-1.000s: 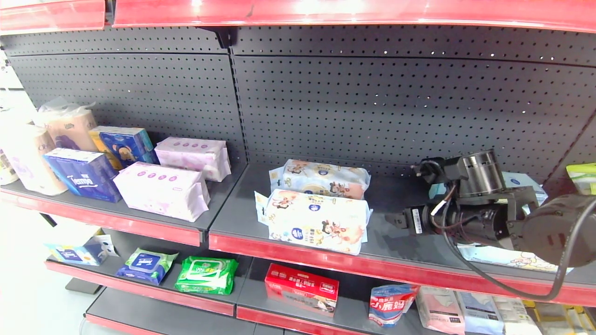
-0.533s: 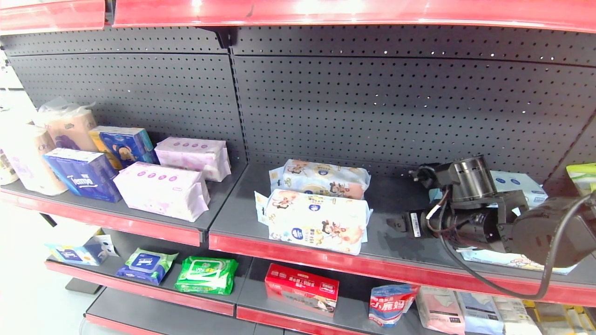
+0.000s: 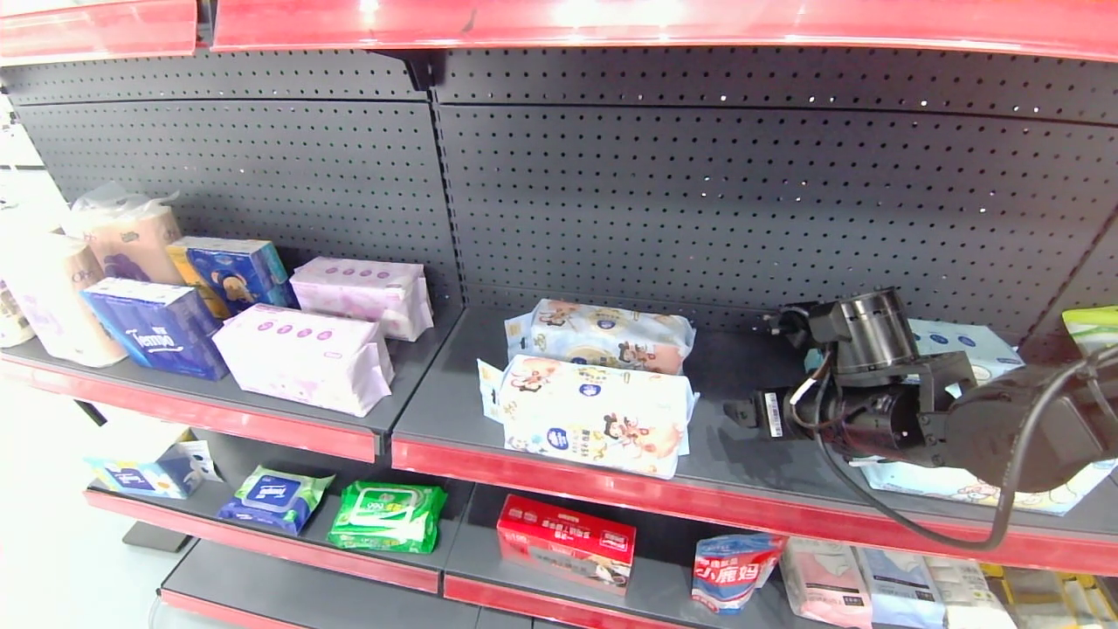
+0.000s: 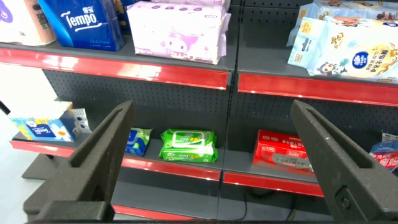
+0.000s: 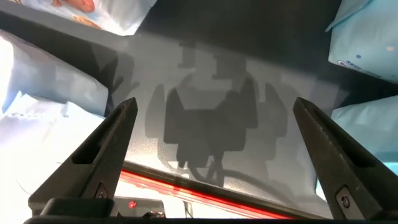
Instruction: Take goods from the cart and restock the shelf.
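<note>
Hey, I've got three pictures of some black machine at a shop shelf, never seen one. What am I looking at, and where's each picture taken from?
It's a two-armed robot restocking a shelf. The wide picture comes from a camera on its head: its right arm is over the shelf, right of two cartoon-print tissue packs; pink packs and blue boxes lie further left. The other two are from wrist cameras, each looking out between that arm's jaws. The left one faces lower shelves with a green wipes pack and a red box. The right one looks down at the shelf. Both pairs of jaws stand open, empty.
</note>
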Tool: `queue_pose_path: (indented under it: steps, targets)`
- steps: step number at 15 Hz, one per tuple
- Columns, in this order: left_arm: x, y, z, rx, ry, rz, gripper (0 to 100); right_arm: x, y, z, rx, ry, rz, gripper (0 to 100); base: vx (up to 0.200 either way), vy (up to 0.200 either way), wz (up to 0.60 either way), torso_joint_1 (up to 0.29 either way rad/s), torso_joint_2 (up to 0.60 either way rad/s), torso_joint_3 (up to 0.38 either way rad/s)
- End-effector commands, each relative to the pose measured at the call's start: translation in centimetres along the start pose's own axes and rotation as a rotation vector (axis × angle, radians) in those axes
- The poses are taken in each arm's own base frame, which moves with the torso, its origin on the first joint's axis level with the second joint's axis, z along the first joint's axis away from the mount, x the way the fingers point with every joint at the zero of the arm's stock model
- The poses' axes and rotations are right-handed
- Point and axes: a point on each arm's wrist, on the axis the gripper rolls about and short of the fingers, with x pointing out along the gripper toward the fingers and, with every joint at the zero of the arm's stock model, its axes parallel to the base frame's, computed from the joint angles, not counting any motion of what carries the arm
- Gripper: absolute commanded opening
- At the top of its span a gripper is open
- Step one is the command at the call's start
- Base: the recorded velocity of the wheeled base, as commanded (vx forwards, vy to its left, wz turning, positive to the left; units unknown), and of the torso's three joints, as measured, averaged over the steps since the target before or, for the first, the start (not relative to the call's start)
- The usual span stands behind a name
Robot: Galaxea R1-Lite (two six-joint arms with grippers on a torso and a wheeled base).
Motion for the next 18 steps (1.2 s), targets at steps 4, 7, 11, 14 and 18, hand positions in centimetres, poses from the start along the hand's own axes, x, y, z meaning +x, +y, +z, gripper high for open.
queue_pose_path:
  steps: [4, 7, 11, 14, 18]
  targets:
    - [0.0, 0.0, 0.0, 0.000, 0.001, 0.000, 100, 0.0, 0.4, 0.2, -0.006, -0.007, 0.009, 100, 0.000, 0.000, 0.00, 0.000, 0.00, 0.000]
    - [0.0, 0.0, 0.0, 0.000, 0.001, 0.000, 100, -0.1, 1.0, 0.1, -0.019, -0.006, 0.024, 100, 0.000, 0.000, 0.00, 0.000, 0.00, 0.000]
    - [0.0, 0.0, 0.0, 0.000, 0.001, 0.000, 100, -0.1, 1.7, 0.2, -0.027, -0.014, 0.038, 100, 0.000, 0.000, 0.00, 0.000, 0.00, 0.000]
    - [0.0, 0.0, 0.0, 0.000, 0.001, 0.000, 100, 0.0, 2.1, 0.4, -0.032, -0.017, 0.047, 100, 0.000, 0.000, 0.00, 0.000, 0.00, 0.000]
    - [0.0, 0.0, 0.0, 0.000, 0.001, 0.000, 100, 0.1, 2.6, 0.7, -0.038, -0.027, 0.058, 100, 0.000, 0.000, 0.00, 0.000, 0.00, 0.000]
